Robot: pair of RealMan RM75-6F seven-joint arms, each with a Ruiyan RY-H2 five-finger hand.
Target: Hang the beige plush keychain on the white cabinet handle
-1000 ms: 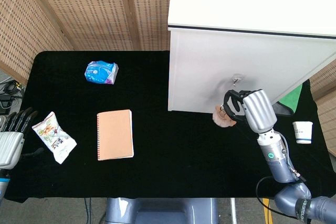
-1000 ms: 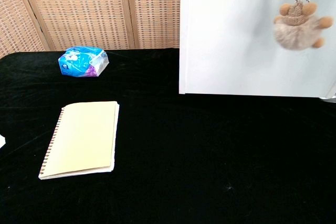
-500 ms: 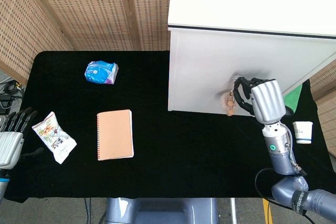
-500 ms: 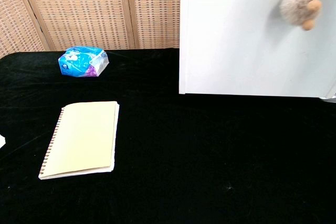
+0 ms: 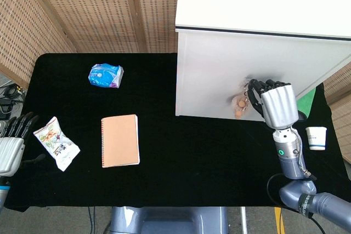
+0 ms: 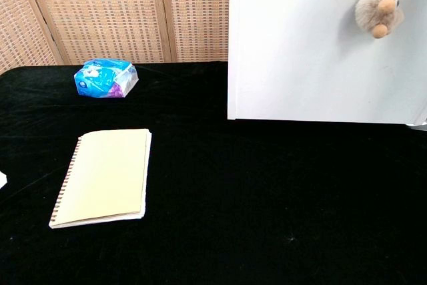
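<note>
The beige plush keychain [image 5: 239, 104] dangles against the front of the white cabinet [image 5: 214, 75], just below the spot where the small handle sits. My right hand [image 5: 274, 104] is pressed up to that spot, fingers curled at the keychain's ring, and hides most of the handle. In the chest view the plush [image 6: 379, 8] hangs by its chain high on the cabinet door [image 6: 300, 45], with the ring cut off by the top edge and no hand showing. My left hand [image 5: 11, 145] rests at the table's left edge, fingers apart, holding nothing.
A tan notebook [image 5: 120, 140] lies mid-table, a blue packet [image 5: 106, 75] behind it, and a white snack bag [image 5: 56, 142] near my left hand. A paper cup [image 5: 316, 137] and a green cloth [image 5: 306, 104] sit right of the cabinet. Wicker screens stand behind.
My right hand has moved up and in to the cabinet door, carrying the plush to the handle. The left hand has not moved.
</note>
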